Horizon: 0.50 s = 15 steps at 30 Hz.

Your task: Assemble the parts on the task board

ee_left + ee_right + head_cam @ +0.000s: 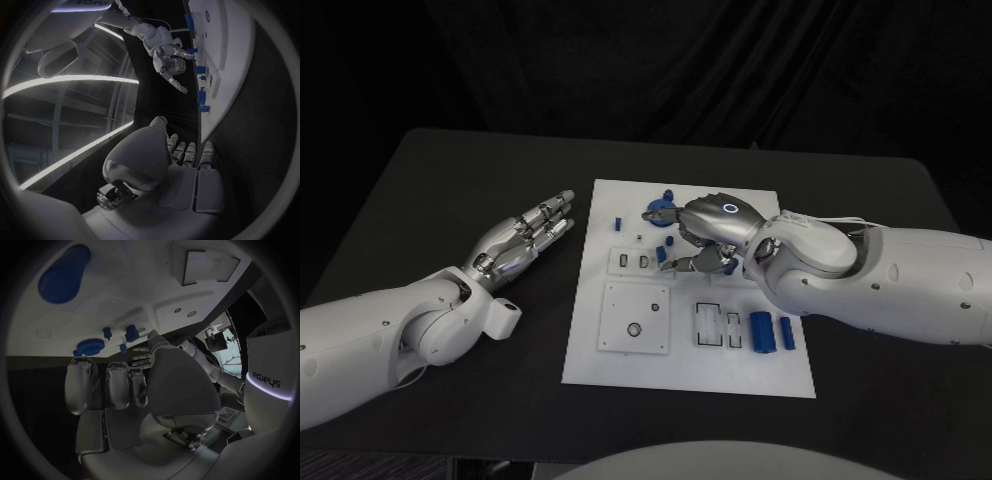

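Blue parts [656, 212] are scattered over the white task board [682, 375] mid-worktop. The right hand [708, 235] hovers there, fingers curled; whether it pinches anything I cannot tell. Left hand [524, 238] lies spread, empty. Best lower slowly and align before pressing.

R hand [134, 390] fingers [81, 385] curled over task board [144, 285] w/ blue parts [90, 346].
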### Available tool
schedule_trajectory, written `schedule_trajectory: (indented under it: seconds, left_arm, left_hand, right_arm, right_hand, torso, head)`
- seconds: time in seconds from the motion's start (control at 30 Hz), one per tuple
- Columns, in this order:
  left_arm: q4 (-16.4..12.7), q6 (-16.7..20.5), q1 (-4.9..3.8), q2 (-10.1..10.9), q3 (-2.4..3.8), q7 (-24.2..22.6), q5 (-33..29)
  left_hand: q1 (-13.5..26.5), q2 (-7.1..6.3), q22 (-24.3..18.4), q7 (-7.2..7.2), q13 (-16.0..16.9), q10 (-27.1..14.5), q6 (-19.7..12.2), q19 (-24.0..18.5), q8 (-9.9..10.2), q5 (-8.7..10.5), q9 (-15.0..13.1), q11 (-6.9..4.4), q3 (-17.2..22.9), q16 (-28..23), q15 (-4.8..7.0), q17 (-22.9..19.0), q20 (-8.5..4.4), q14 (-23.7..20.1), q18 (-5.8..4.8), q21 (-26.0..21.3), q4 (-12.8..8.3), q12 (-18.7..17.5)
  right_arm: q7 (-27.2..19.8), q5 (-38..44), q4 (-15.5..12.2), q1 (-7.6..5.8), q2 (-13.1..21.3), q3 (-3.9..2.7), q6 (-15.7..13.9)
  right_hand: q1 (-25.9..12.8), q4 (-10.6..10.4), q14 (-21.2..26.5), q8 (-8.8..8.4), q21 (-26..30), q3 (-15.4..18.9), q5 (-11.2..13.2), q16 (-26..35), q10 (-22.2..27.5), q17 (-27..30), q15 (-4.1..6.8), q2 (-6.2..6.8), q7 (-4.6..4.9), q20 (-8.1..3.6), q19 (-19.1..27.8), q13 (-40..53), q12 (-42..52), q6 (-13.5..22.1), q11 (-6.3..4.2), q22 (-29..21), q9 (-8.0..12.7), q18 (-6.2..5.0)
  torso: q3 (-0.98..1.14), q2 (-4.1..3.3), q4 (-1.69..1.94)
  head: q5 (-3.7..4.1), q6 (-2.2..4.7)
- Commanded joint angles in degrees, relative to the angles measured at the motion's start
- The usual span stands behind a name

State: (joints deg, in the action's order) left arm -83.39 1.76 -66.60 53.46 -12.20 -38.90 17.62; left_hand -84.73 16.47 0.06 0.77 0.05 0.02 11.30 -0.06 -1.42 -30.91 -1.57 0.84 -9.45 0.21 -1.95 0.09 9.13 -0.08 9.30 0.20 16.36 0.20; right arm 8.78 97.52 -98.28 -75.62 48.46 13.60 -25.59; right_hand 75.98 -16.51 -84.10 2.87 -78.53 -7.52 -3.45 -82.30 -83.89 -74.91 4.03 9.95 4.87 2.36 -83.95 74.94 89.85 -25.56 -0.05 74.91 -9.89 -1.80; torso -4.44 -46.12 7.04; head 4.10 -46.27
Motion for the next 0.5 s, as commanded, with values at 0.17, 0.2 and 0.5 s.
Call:
schedule_trajectory:
  seconds: [0.17, 0.2, 0.5]
  left_arm:
    - [-1.2, 2.1, -0.93, 0.3, 0.06, -7.3, -0.2]
    - [-1.2, 2.3, -1.54, 0.2, 0.05, -7.2, -0.2]
    - [-1.0, 2.6, -7.04, -1.2, 0.05, -3.0, -0.4]
  left_hand:
    - [0.7, -0.45, -0.1, -1.26, -0.1, 0.0, 1.7, 0.1, -0.4, 0.13, -0.2, -0.57, -0.3, -0.2, 0.07, -0.1, 0.55, 0.1, 1.07, -0.2, 0.3, -0.2]
    - [0.8, -0.44, -0.1, -1.40, -0.1, 0.0, 1.9, 0.1, -0.5, 0.18, -0.2, -0.53, -0.4, -0.2, 0.05, -0.1, 0.61, 0.1, 1.07, -0.2, 0.4, -0.2]
    - [2.0, -0.01, 0.9, -3.30, 0.9, 3.2, 4.2, 1.8, -0.6, 2.21, -0.4, 2.26, -1.8, -0.1, -2.09, 0.0, 2.94, 0.2, 1.18, 1.1, 0.4, 0.7]
  right_arm:
    - [-4.5, -3.1, -1.3, -0.93, 2.1, -0.16, -9.0]
    - [-5.0, -3.8, -1.3, -1.17, 2.4, -0.16, -9.5]
    - [-7.5, -6.8, -0.7, -2.19, 5.8, 0.12, -11.8]
  right_hand:
    - [0.0, -0.2, -3.9, 0.54, -0.2, -0.5, 0.0, -0.2, -6.1, -5.7, 0.19, -1.47, 0.02, -0.24, -1.7, 15.1, 0.2, -2.6, -0.47, 11.5, -0.3, -0.83]
    - [0.0, -0.1, -4.0, 0.84, -0.4, -0.9, -0.2, -0.4, -6.1, -5.9, 0.20, -2.36, 0.00, -0.25, -1.8, 15.1, 0.2, -4.1, -0.49, 11.6, -0.5, -0.78]
    - [0.6, 1.0, -4.1, 2.84, -1.4, -1.4, -2.0, -0.9, -6.1, -6.4, 0.06, -4.81, 0.24, -0.14, -2.2, 15.1, 0.2, -13.6, -0.32, 12.0, -1.9, -0.55]
  torso:
    - [0.19, 0.28, 0.04]
    - [0.23, 0.34, 0.05]
    - [1.35, 2.81, 0.04]
  head:
    - [-1.54, 3.51]
    - [-1.75, 3.83]
    - [-2.78, 3.43]
